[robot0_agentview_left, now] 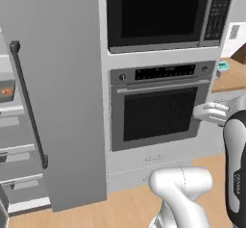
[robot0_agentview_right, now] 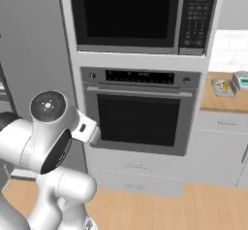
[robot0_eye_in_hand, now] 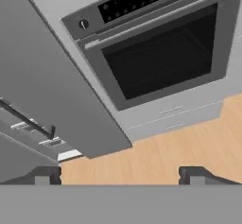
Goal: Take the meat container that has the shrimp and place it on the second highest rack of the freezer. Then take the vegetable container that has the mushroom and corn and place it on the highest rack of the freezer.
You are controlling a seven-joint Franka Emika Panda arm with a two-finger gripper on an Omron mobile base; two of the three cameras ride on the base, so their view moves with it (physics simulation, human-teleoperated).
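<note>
My gripper (robot0_eye_in_hand: 120,175) is open with nothing between its fingertips (robot0_eye_in_hand: 47,175), and it hangs in front of the wall oven (robot0_eye_in_hand: 160,60), aimed at the oven's lower half and the floor. A grey container with something orange in it (robot0_agentview_left: 6,91), which looks like the shrimp one, sits on an upper rack inside the open freezer at the far left. The vegetable container (robot0_agentview_right: 222,87), grey with yellowish pieces in it, rests on the wooden counter (robot0_agentview_right: 227,103) right of the oven, well away from my hand (robot0_agentview_right: 87,128).
The freezer door (robot0_agentview_left: 62,102) stands open, and the closed door beside the freezer has its long dark handle (robot0_agentview_left: 29,107) facing me. A microwave (robot0_agentview_left: 158,13) sits above the oven. A teal container (robot0_agentview_right: 242,80) stands beside the vegetable container. Bare wooden floor (robot0_eye_in_hand: 179,138) lies below the oven drawers.
</note>
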